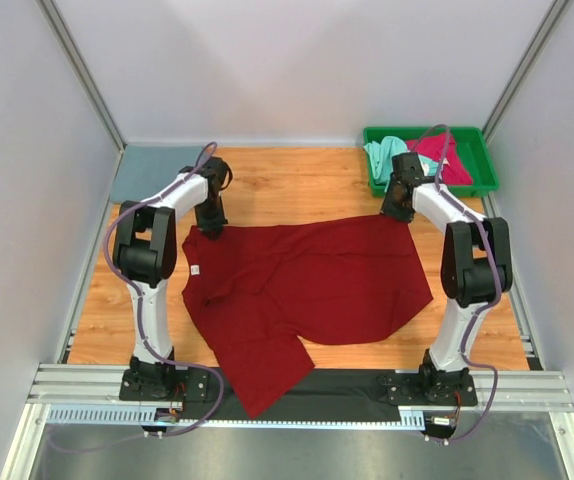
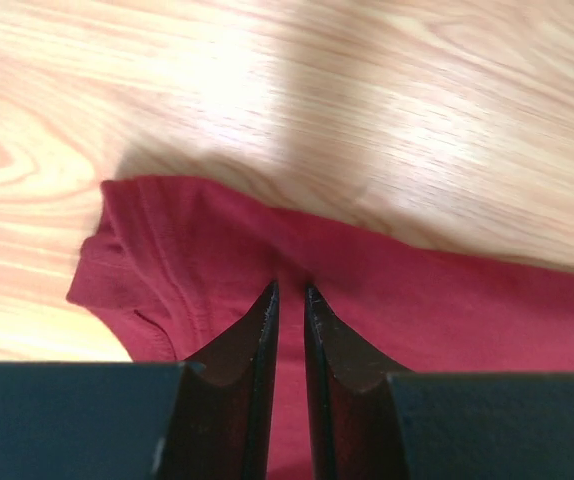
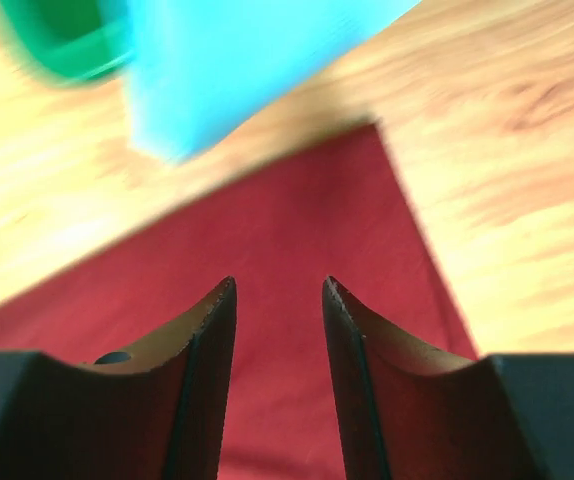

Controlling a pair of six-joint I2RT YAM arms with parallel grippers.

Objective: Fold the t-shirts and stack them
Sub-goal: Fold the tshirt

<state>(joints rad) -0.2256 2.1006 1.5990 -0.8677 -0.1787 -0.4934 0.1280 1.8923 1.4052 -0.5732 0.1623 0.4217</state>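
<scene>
The dark red t-shirt [image 1: 307, 285] is spread at the centre of the table [image 1: 297, 185], with one part reaching past the wood's near edge toward 7 o'clock. The left gripper [image 2: 290, 290] is held over the shirt's far edge at 10 o'clock, jaws parted by a narrow slit, cloth pinched between them. The right gripper [image 3: 279, 285] is held over the far corner at 2 o'clock, jaws spread wider, cloth seen between them but not gripped. The slate grey-blue t-shirt [image 1: 152, 170] is laid at the table's 10 o'clock corner. The mint green t-shirt [image 1: 380, 152] and pinkish-red t-shirt [image 1: 437, 155] are bunched in the green tray [image 1: 433, 189] at 2 o'clock.
</scene>
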